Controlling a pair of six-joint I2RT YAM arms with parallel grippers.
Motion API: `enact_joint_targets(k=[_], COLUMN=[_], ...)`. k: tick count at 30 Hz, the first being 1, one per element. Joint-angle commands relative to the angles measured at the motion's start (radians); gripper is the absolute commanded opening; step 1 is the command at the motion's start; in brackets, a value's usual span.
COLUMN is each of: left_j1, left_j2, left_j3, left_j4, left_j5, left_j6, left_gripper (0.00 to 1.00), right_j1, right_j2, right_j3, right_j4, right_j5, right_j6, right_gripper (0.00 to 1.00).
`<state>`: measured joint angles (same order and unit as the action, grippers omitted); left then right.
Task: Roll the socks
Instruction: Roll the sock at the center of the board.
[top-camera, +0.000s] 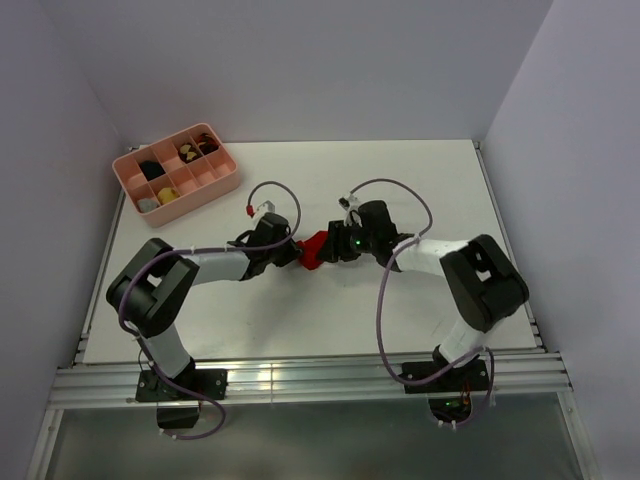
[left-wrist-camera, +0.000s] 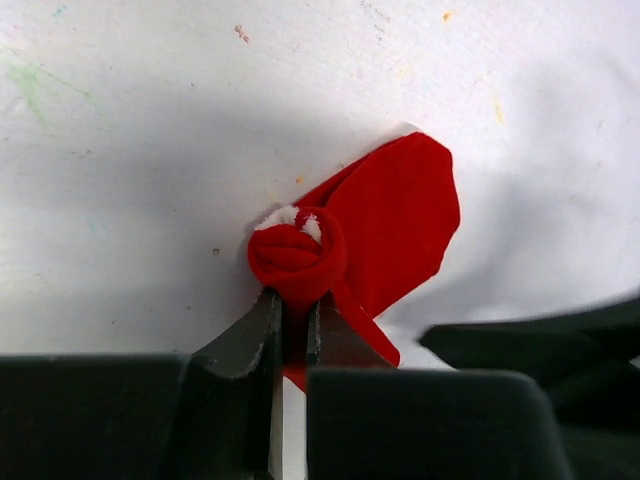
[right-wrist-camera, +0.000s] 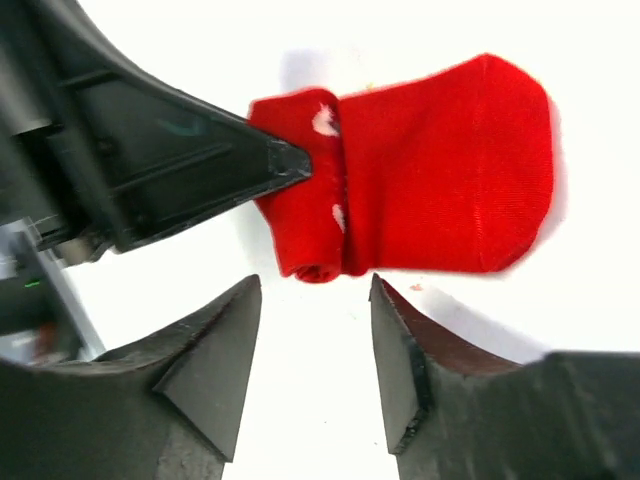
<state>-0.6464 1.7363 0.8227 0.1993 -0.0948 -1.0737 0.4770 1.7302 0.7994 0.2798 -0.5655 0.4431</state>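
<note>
The bright red socks lie near the middle of the white table, partly rolled. One end is wound into a tight, compact coil flecked with small white marks, and the rest spreads flat beside it as a smooth, round-edged flap, touching the roll along its length. The coil rests on its side with its spiral end showing, pinched between the closed fingertips of the left gripper.
</note>
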Motion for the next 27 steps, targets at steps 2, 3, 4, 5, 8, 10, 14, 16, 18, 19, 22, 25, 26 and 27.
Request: enact_joint_targets(k=[2,3,4,5,8,10,14,16,18,19,22,25,26,27], left_j1=[-0.015,-0.016,-0.019,-0.021,-0.024,-0.025,-0.025,-0.025,-0.025,-0.024,-0.025,-0.025,-0.024,-0.025], left_j2=[-0.015,-0.015,-0.012,-0.011,-0.004,-0.004,-0.004,0.0,0.002,0.003,0.008,0.006,0.006,0.005], left_j3=[0.058,0.065,0.072,0.087,0.11,0.115,0.122,0.125,0.128,0.131,0.135,0.133,0.131,0.13], left_j4=[-0.155,-0.165,-0.176,-0.195,-0.233,-0.236,-0.247,-0.253,-0.248,-0.248,-0.251,-0.247,-0.247,-0.248], left_j5=[-0.056,-0.059,-0.057,-0.056,-0.046,-0.039,-0.026,-0.022,-0.014,-0.013,-0.002,0.004,0.006,0.004], left_j6=[0.078,0.081,0.084,0.09,0.098,0.101,0.101,0.098,0.093,0.09,0.086,0.077,0.072,0.069], left_gripper=[0.01,0.01,0.0,0.01,0.01,0.0,0.01,0.01,0.01,0.01,0.01,0.01,0.01,0.01], right_j1=[0.078,0.116,0.139,0.162,0.25,0.296,0.339,0.354,0.373,0.379,0.399,0.417,0.422,0.428], right_j2=[-0.141,-0.167,-0.176,-0.182,-0.181,-0.172,-0.146,-0.132,-0.106,-0.097,-0.058,-0.017,-0.009,0.005], right_j3=[-0.04,-0.049,-0.054,-0.058,-0.075,-0.088,-0.104,-0.101,-0.088,-0.083,-0.071,-0.055,-0.057,-0.055], right_j4=[-0.028,-0.024,-0.01,-0.004,0.056,0.116,0.182,0.205,0.208,0.206,0.217,0.22,0.226,0.232], right_j5=[0.307,0.34,0.38,0.441,0.527,0.585,0.639,0.662,0.676,0.688,0.699,0.723,0.73,0.731], right_j6=[-0.167,-0.208,-0.23,-0.25,-0.316,-0.349,-0.411,-0.429,-0.432,-0.432,-0.466,-0.469,-0.471,-0.469], right_gripper=[0.59,0.61,0.62,0.63,0.65,0.65,0.66,0.66,0.66,0.66,0.66,0.65,0.65,0.65])
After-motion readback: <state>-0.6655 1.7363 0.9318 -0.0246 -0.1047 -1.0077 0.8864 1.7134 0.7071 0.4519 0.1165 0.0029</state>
